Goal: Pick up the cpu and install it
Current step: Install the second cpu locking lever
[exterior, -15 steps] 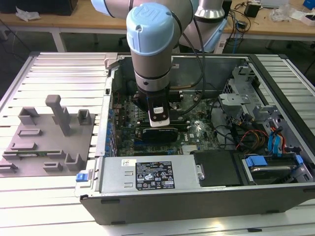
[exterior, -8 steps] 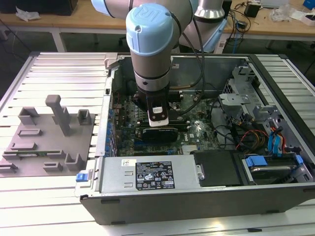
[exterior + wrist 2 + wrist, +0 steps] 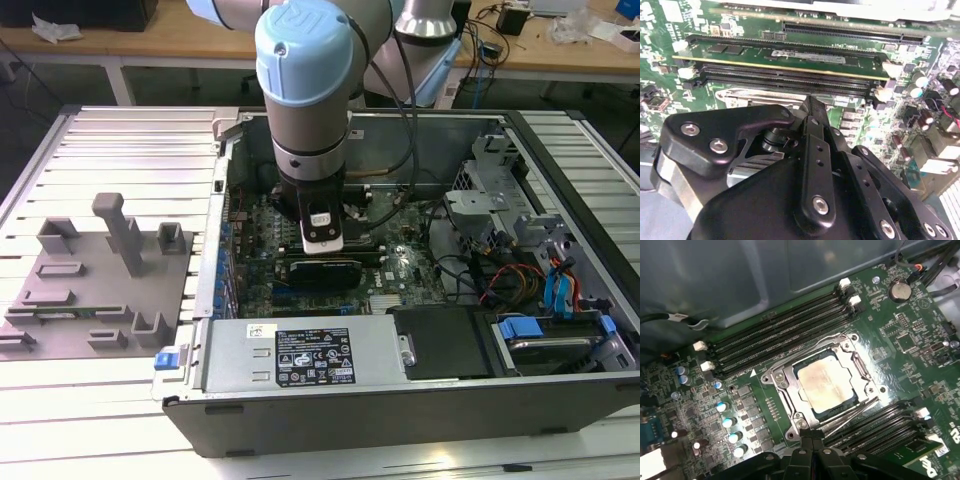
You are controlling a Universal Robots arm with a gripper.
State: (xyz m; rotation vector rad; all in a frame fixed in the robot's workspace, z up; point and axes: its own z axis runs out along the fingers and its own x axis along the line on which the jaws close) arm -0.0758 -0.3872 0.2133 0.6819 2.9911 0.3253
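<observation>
The cpu (image 3: 827, 385), a small square chip with a pale silver top, lies flat inside the metal-framed socket (image 3: 781, 381) on the green motherboard. My gripper (image 3: 812, 439) hovers just off the socket's edge, apart from the chip. Its black fingers are shut tip to tip with nothing between them. In the second wrist view the gripper (image 3: 810, 102) is seen from behind, its linkage drawn together over the board. In the exterior view the gripper (image 3: 323, 245) hangs straight down inside the open computer case.
A grey tray (image 3: 100, 290) with upright holders stands at the exterior view's left, outside the case (image 3: 400, 400). Memory slots (image 3: 785, 322) flank the socket, and one holds a green memory stick (image 3: 780, 55). Cables and drive bays (image 3: 540, 290) crowd the exterior view's right.
</observation>
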